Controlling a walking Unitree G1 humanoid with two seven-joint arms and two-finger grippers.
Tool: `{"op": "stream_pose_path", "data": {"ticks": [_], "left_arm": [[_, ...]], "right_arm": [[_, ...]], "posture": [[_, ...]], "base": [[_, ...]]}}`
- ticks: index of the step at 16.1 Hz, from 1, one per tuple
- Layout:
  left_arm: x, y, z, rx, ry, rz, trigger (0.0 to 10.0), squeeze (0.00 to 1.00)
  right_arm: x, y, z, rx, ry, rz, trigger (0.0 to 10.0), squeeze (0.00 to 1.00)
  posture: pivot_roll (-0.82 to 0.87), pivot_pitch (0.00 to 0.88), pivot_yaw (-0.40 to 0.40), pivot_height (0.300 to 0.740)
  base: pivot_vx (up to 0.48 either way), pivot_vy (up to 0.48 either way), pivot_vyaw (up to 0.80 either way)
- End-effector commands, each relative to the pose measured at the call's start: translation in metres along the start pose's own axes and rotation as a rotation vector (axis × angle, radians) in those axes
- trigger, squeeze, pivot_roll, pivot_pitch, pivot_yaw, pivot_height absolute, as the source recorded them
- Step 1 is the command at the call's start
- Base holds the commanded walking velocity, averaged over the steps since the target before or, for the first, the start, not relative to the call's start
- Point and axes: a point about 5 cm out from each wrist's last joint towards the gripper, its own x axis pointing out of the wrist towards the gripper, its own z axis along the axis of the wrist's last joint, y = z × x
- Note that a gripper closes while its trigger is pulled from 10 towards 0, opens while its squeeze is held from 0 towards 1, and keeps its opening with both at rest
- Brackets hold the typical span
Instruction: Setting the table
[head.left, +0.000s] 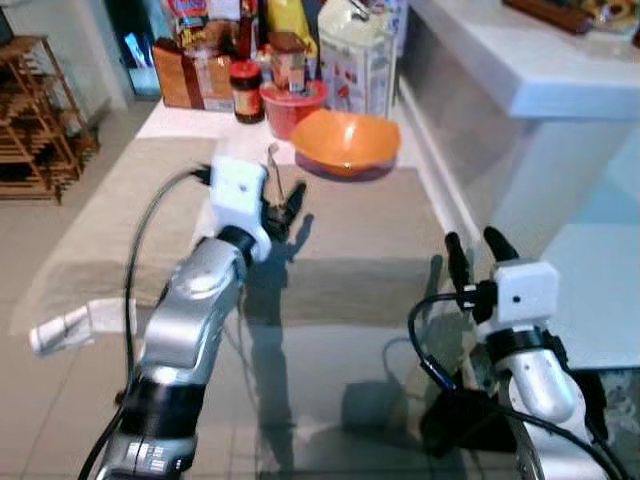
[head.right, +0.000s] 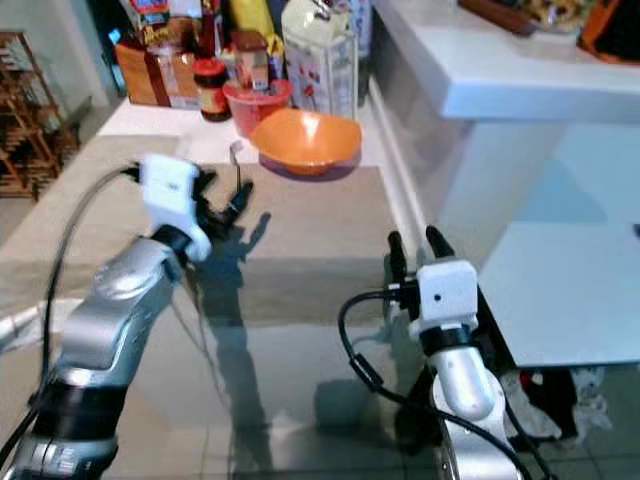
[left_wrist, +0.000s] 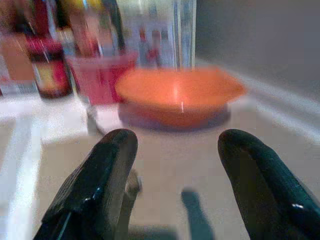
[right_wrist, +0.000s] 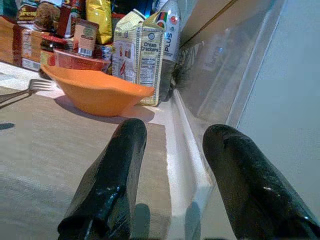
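Left gripper (left_wrist: 175, 190) has its jaws spread wide, nothing between them; the orange bowl (left_wrist: 180, 95) sits straight ahead of the tips, empty as far as I can see. Fork (right_wrist: 20, 90) lies beside it. Right gripper (right_wrist: 170, 175) is also gaping, bowl ahead of its jaws.

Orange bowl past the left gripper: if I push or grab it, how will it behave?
The orange bowl looks like thin plastic, so probably light and apt to slide on the mat. Its wide, shallow shape should resist tipping. The glossy rim may slip between the left gripper fingers.
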Motion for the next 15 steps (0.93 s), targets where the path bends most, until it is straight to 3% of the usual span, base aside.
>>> {"op": "stream_pose_path", "data": {"ticks": [1,3,7,15], "left_arm": [[0.010,0.002,0.007,0.014,0.030,0.008,10.0,0.00],[0.022,0.003,0.013,0.034,0.064,0.021,10.0,0.00],[0.064,-0.006,0.027,-0.011,0.155,0.099,10.0,0.00],[0.087,-0.011,0.025,-0.049,0.211,0.134,10.0,0.00]], "right_arm": [[0.000,0.002,0.001,-0.002,-0.010,0.006,10.0,0.00],[-0.001,0.004,0.001,0.000,-0.013,0.008,10.0,0.00],[-0.006,0.006,0.003,0.003,-0.009,0.002,10.0,0.00],[-0.037,-0.012,0.010,-0.043,0.038,-0.028,10.0,0.00]], "posture": [[-0.10,0.000,0.005,0.740],[-0.10,0.000,0.014,0.740],[-0.14,0.000,0.031,0.740],[-0.24,0.052,0.026,0.740]], "base": [[0.000,0.000,0.00],[0.000,0.000,0.00],[0.000,0.000,0.00],[0.000,0.000,0.00]]}}
